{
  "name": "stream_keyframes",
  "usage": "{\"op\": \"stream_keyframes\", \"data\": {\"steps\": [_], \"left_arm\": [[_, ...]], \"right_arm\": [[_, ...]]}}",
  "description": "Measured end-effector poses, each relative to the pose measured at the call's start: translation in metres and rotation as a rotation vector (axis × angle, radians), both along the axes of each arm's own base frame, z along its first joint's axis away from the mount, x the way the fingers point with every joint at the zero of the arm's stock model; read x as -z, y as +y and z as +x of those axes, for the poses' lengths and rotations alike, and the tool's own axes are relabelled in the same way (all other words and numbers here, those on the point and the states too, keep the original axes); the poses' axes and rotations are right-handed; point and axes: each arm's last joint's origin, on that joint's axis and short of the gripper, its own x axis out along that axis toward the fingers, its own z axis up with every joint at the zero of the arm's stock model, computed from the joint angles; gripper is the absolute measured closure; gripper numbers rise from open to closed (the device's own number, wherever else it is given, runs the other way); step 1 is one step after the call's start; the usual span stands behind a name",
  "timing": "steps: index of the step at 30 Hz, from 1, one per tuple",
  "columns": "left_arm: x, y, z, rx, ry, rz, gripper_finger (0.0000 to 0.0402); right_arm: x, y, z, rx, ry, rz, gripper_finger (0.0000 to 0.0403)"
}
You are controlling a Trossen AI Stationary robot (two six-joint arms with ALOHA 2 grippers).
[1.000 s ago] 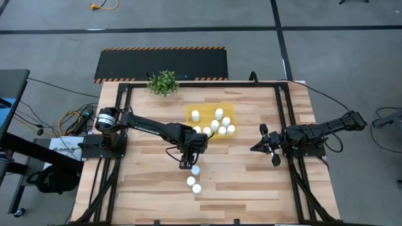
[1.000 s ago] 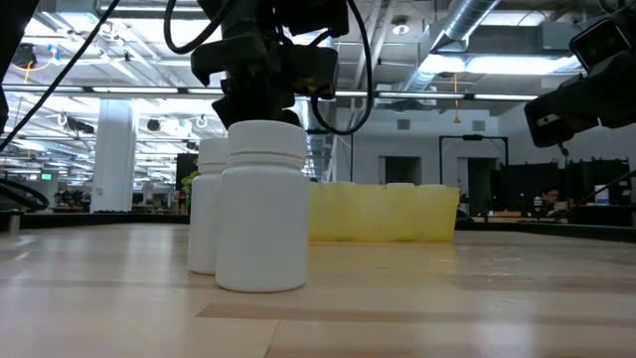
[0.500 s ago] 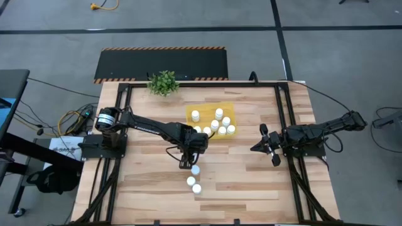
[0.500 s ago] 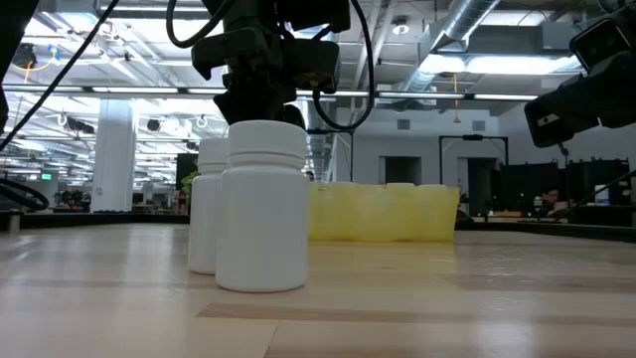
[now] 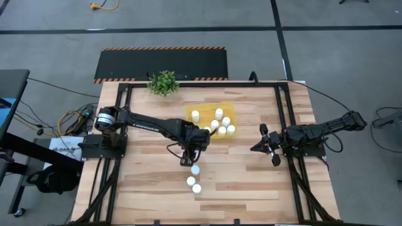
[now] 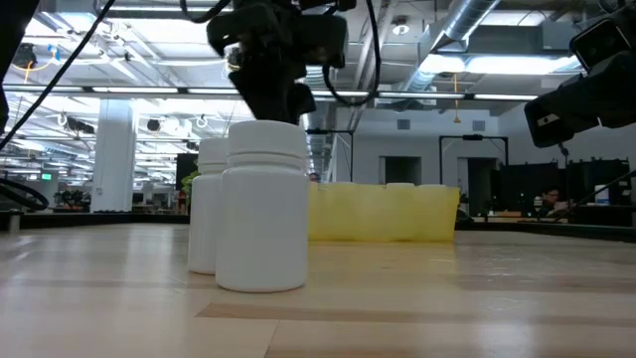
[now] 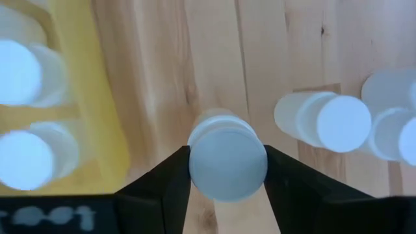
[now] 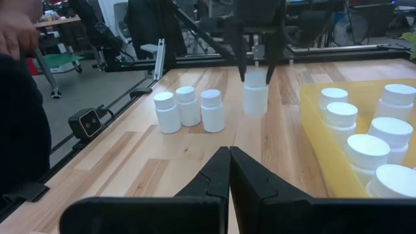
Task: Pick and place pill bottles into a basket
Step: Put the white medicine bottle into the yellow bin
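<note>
My left gripper [image 5: 184,161] hangs over the middle of the table, shut on one white pill bottle [image 8: 255,91], near the yellow basket [image 5: 210,110]. Several bottles stand in the basket [image 8: 338,130]. Three more bottles [image 5: 194,179] stand on their bases on the wood, on the near side of the gripper. In the low view the closest of them [image 6: 261,208] hides the held one. At the table's right side, my right gripper [image 5: 255,148] waits shut and touches nothing. My left gripper pinches the bottle's round cap [image 7: 197,162] between its two fingers [image 7: 170,185], one on each side. The fingers come from above, pointing steeply down. The bottle hangs upright below them, a little above the wood.
A small green plant [image 5: 163,82] stands at the table's far edge. Black frame rails [image 5: 286,119] run along the table's sides. A person's hand and dark clothing [image 8: 23,123] show beyond one table edge. Bare wood lies between the basket and my right gripper.
My left gripper has risen, staying shut, and the bottle it holds has come up off the table with it. The three bottles on the wood and my right gripper have kept still.
</note>
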Motion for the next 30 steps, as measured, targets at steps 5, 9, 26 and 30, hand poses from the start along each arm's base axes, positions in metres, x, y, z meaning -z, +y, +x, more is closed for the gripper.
{"op": "stream_keyframes", "data": {"steps": [5,9,26,30], "left_arm": [[-0.016,0.006,0.004,-0.002,-0.017,0.005,0.0237],[-0.028,0.011,0.006,-0.003,-0.039,0.031,0.0239],[-0.083,0.042,0.015,-0.051,-0.170,0.090,0.0237],[-0.089,0.055,0.014,-0.076,-0.181,0.104,0.0237]], "right_arm": [[0.000,0.000,0.000,0.000,0.000,0.000,0.0401],[0.000,0.000,0.000,0.000,0.000,0.000,0.0401],[0.000,0.000,0.000,0.000,0.000,0.000,0.0401],[0.000,0.000,0.000,0.000,0.000,0.000,0.0401]]}}
